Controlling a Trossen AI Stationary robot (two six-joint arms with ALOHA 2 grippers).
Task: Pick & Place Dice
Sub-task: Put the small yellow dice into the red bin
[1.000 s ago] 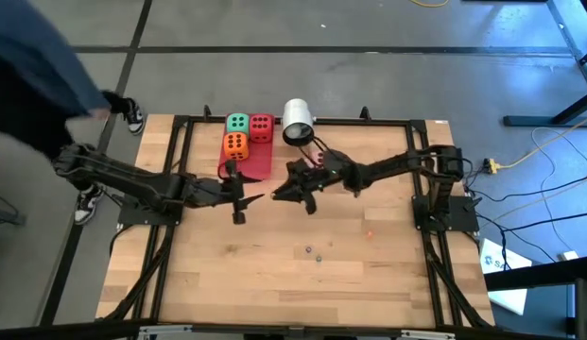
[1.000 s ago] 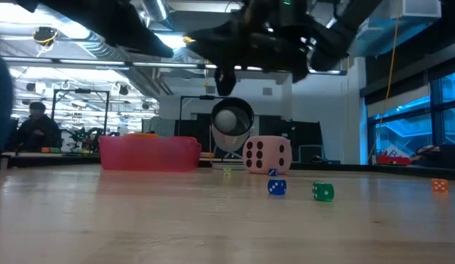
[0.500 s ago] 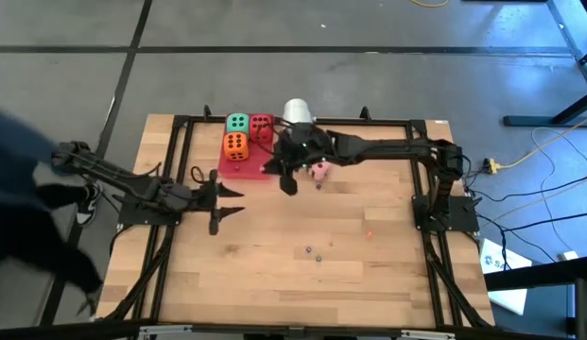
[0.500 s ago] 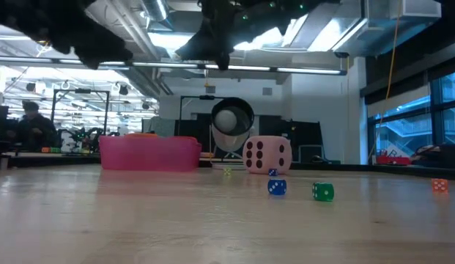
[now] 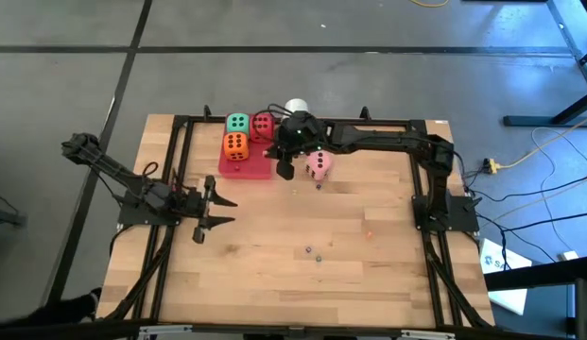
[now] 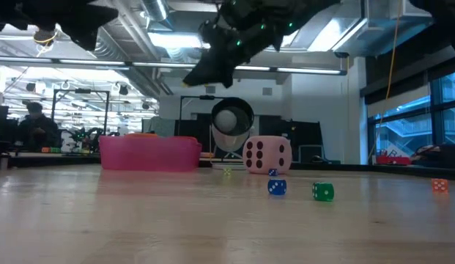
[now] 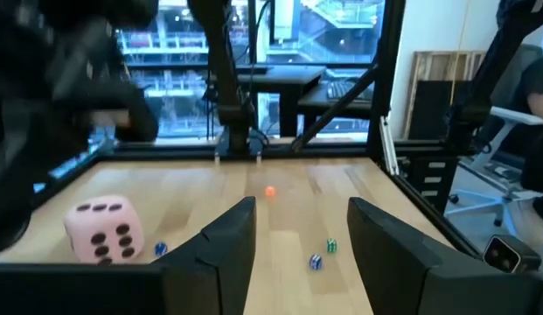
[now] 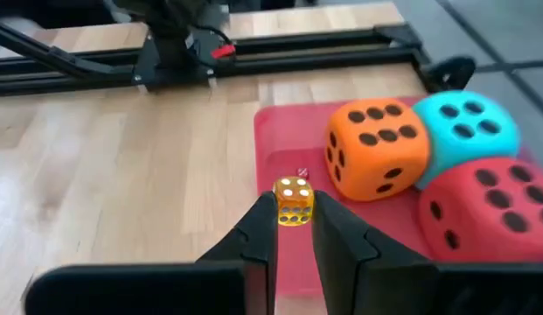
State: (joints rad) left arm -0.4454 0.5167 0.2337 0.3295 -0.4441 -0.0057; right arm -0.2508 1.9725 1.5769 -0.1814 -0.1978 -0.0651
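Observation:
A red tray point(image 5: 256, 168) at the far left holds a green die point(image 5: 237, 123), a red die point(image 5: 263, 125) and an orange die point(image 5: 235, 144). They also show in the right wrist view as green point(image 8: 468, 122), red point(image 8: 481, 210) and orange point(image 8: 376, 144). The pink die point(image 5: 319, 165) rests on the table just right of the tray. My right gripper point(image 5: 285, 170) hangs over the tray's right edge, shut on a tiny yellow die point(image 8: 295, 201). My left gripper point(image 5: 210, 211) stands open near the table's left side with nothing between its fingers. My right gripper pinches the tiny yellow die by two opposite sides point(image 8: 295, 213) between its fingertips point(image 8: 261, 220). The fingers slant downward, coming from the table's right. The die is lifted clear above the red tray's floor point(image 8: 284, 162).
A white cylinder point(image 5: 295, 107) lies to the right of the tray at the far edge. Tiny blue point(image 6: 277, 188), green point(image 6: 323, 192) and orange point(image 6: 439, 185) dice lie scattered on the middle of the table. A black frame point(image 5: 180, 132) borders the tabletop.
My left gripper has drawn back toward the table's left edge, staying open. My right gripper has swung from the table's middle toward the far edge, out over the tray's right edge, tipping up from a steep downward slant. The pink die has stayed where it was.

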